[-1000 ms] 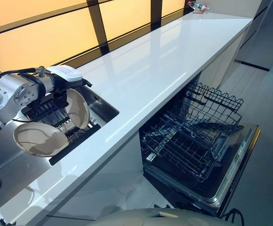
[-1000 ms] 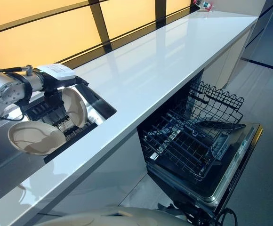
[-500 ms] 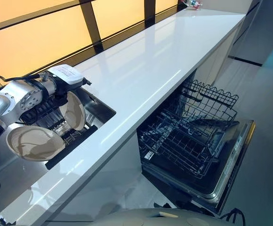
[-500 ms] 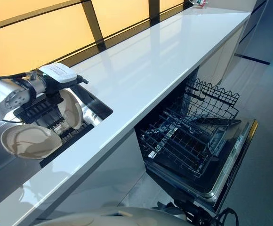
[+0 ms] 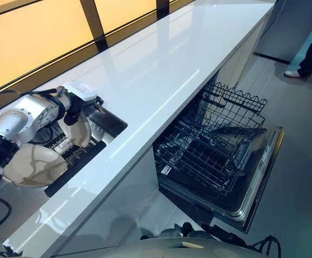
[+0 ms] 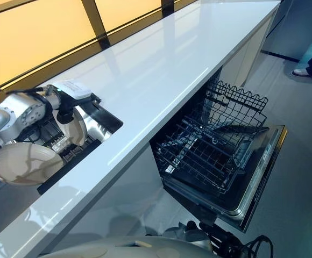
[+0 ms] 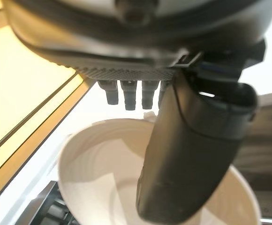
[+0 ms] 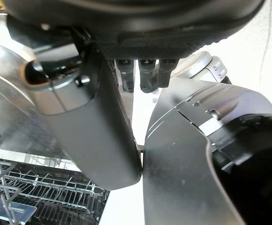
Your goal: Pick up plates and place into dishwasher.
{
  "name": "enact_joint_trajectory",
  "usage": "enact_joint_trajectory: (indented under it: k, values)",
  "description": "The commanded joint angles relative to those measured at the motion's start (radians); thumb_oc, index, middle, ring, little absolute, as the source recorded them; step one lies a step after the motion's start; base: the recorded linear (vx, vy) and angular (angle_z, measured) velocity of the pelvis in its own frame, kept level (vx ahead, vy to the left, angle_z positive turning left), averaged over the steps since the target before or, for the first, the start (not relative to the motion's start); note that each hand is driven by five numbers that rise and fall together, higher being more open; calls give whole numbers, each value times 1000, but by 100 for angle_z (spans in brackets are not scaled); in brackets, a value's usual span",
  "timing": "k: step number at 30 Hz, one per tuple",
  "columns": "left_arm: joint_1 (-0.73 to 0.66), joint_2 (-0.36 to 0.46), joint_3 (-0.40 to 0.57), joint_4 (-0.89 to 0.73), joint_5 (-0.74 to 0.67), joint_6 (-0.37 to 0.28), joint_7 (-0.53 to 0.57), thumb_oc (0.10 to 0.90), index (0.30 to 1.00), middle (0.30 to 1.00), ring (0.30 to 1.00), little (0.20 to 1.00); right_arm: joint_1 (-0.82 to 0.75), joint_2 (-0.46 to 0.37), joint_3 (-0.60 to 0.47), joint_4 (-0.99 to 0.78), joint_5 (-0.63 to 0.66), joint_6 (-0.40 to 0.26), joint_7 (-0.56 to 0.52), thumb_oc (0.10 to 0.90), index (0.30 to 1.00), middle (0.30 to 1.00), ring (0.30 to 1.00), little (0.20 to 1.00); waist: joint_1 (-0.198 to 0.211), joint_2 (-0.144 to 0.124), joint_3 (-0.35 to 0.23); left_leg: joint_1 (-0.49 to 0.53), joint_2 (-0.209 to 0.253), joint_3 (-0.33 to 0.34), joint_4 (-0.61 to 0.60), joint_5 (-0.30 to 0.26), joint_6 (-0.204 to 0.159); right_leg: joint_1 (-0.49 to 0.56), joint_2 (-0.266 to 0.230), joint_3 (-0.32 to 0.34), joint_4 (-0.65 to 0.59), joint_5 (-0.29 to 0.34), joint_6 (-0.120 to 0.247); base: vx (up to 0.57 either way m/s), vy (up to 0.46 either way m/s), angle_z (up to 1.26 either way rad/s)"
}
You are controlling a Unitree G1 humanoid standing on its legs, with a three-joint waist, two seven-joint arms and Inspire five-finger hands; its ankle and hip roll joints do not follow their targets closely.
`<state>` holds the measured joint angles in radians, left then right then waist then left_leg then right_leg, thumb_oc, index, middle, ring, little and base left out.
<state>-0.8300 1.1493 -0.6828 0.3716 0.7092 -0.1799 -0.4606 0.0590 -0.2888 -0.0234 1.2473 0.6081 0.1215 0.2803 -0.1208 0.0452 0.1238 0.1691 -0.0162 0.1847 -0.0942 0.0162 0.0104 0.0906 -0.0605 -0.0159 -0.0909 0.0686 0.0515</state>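
A cream plate [image 5: 82,133] stands on edge in the black dish rack [image 5: 74,165] inside the sink [image 5: 106,119]. My left hand [image 5: 71,114] is at its upper rim. In the left wrist view the thumb [image 7: 192,159] lies across the plate's inner face [image 7: 98,178], with the fingers behind the rim, but the hand is still open. A second cream plate [image 5: 35,165] lies flat on the rack in front of it. The dishwasher [image 5: 255,180] stands open to the right, its wire rack [image 5: 210,156] pulled out. My right hand [image 8: 94,122] hangs open short of that rack [image 8: 42,201].
A long white counter [image 5: 161,70] runs from the sink to the far right, above the dishwasher. The lowered dishwasher door juts out over the grey floor. A person's leg and shoe [image 5: 306,62] stand on the floor at the far right.
The camera has swung, shifting the whole scene left and up. My left hand stays at the upright plate's rim. A person's leg has come into view at the far right.
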Motion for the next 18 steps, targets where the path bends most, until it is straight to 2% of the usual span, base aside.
enact_joint_trajectory:
  k: [1, 9, 18]
  values:
    - [-220, 39, 20, 102, 60, 109, -92, 108, 307, 307, 307, 208, -14, -29, 15, 5, 15, 10, 6, 800, 900, 900, 900, 900, -16, 50, 25, -5, -92, -52, 7, -86, 74, -41, 45, -28, 100, -44, 67, 6, 6, -5]
    - [-326, 69, -69, 116, 97, 66, -153, 100, 300, 300, 300, 200, -23, -30, 22, -2, 29, 16, 2, 800, 900, 900, 900, 900, -9, 51, 30, -3, -94, -57, 7, -85, 74, -39, 44, -34, 101, -43, 71, -1, -4, 0]
    - [-398, 118, -127, 74, 98, 6, -152, 100, 300, 300, 300, 200, -23, -23, 25, -6, 45, 20, -2, 800, 900, 900, 900, 900, 6, 51, 23, -1, -95, -69, 7, -85, 71, -26, 44, -49, 90, -45, 67, -9, -12, 0]
